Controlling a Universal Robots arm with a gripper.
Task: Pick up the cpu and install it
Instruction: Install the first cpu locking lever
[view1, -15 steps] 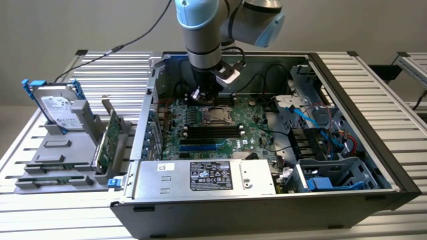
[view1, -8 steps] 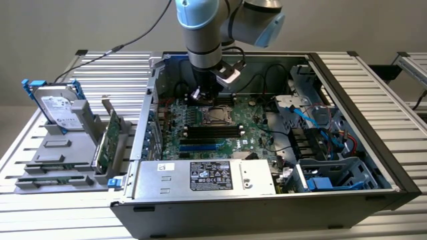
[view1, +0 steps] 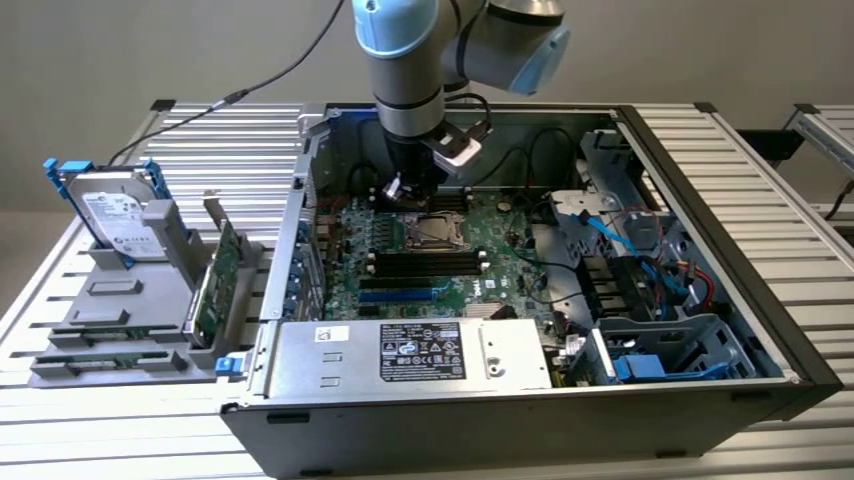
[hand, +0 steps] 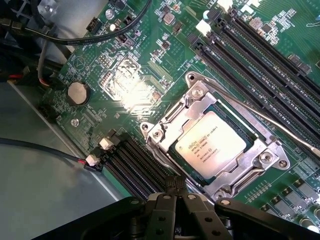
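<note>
Wrist view: cpu (hand: 211, 143) sits socketed just beside closed, empty hand (hand: 172, 192).

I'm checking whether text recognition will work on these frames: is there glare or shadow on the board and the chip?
Wrist view: a white glare patch washes out the green motherboard beside the socket; the square silver-topped cpu is evenly lit, its print showing. Exterior view: soft light, the open grey computer case shadowed inside.

Slatted metal table (view1: 120, 430), open computer case (view1: 747, 300), grey parts holder (view1: 114, 310)
</note>
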